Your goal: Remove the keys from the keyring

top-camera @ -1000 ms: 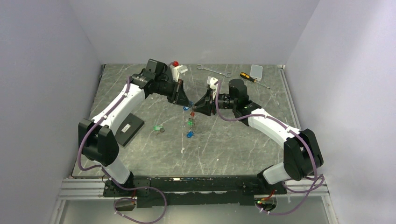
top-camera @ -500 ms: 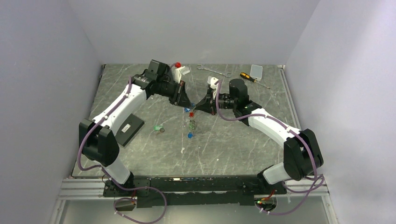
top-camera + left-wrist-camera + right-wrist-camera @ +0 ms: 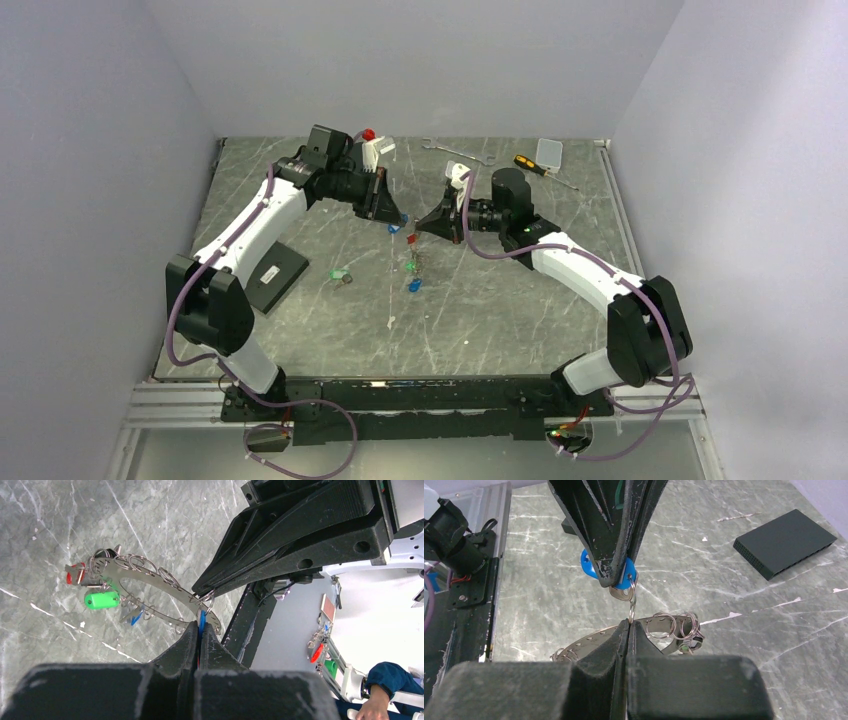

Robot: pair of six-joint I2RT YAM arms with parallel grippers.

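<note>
Wrist views alone reveal left tool (image 3: 616,577) clamped on a blue-tagged key (image 3: 585,564), right tool (image 3: 630,626) pinching the keyring (image 3: 150,579).

No legible text, brand, number or sign is showing in any view. A white label (image 3: 268,274) is sitting on the black box (image 3: 280,283), its print blurring beyond reading.

Even, diffuse overhead light, faint shadows (soft blur on the near jaws in both wrist views)
</note>
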